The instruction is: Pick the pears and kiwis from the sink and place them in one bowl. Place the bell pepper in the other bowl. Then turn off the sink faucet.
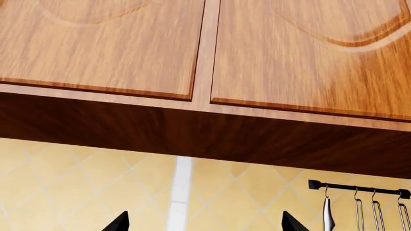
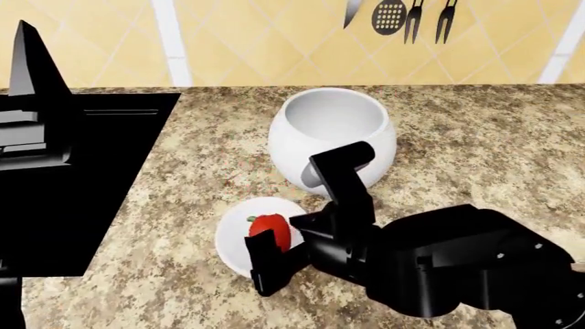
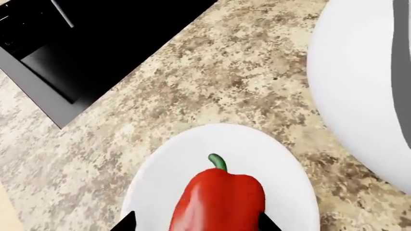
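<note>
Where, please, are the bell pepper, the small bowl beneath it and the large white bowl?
bell pepper [image 3: 222, 199]: right wrist view, on its red body below the stem.
small bowl [image 3: 276, 154]: right wrist view, on its bare white surface beside the pepper.
large white bowl [image 2: 302, 140]: head view, on its outer wall.

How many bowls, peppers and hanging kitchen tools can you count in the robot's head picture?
White bowls: 2, the big round bowl and the small shallow bowl
Red bell pepper: 1
Hanging utensils: 4
Total: 7
</note>
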